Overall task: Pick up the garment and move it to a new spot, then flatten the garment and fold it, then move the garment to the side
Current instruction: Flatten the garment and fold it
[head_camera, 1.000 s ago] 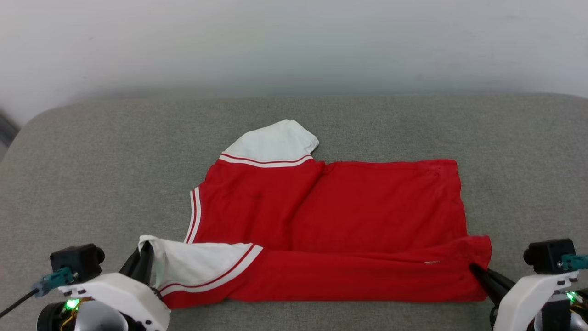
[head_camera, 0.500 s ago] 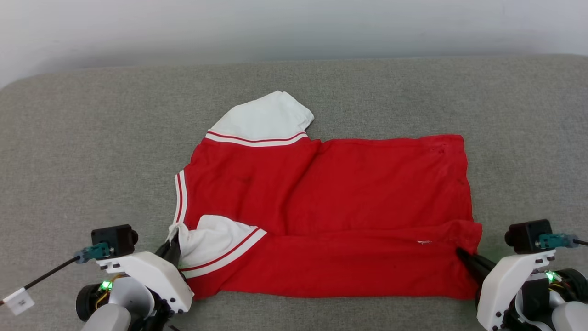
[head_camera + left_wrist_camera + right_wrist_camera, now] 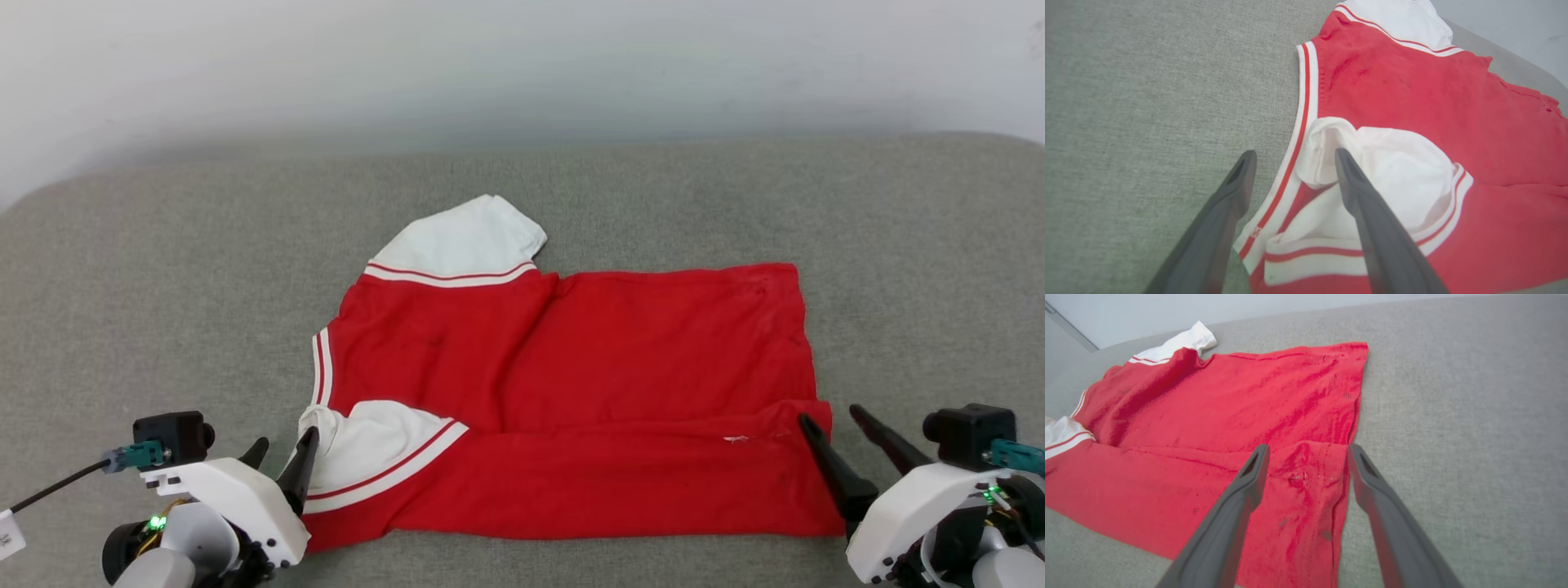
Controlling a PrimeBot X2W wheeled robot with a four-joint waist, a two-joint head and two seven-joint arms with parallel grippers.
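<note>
The red garment [image 3: 637,359] lies flat on the grey cushion [image 3: 163,269], its plain side up and its near strip folded over along the front. One white sleeve [image 3: 465,237] sticks out at the back. The other white sleeve [image 3: 367,441] rests crumpled on the folded strip at the left. My left gripper [image 3: 282,449] stands open beside that sleeve, and in the left wrist view the gripper [image 3: 1294,155] straddles the striped trim and sleeve [image 3: 1396,171] without gripping. My right gripper [image 3: 831,416] is open at the garment's near right corner, and the right wrist view shows this gripper [image 3: 1308,451] over the hem corner [image 3: 1310,486].
The grey cushion runs wide on both sides of the garment, with a pale wall [image 3: 522,65] behind its far edge. A black cable with a white tag [image 3: 8,535] hangs off my left wrist at the lower left.
Both grippers have opened, letting go of the white sleeve on the left and the hem corner on the right. The head camera has shifted a little.
</note>
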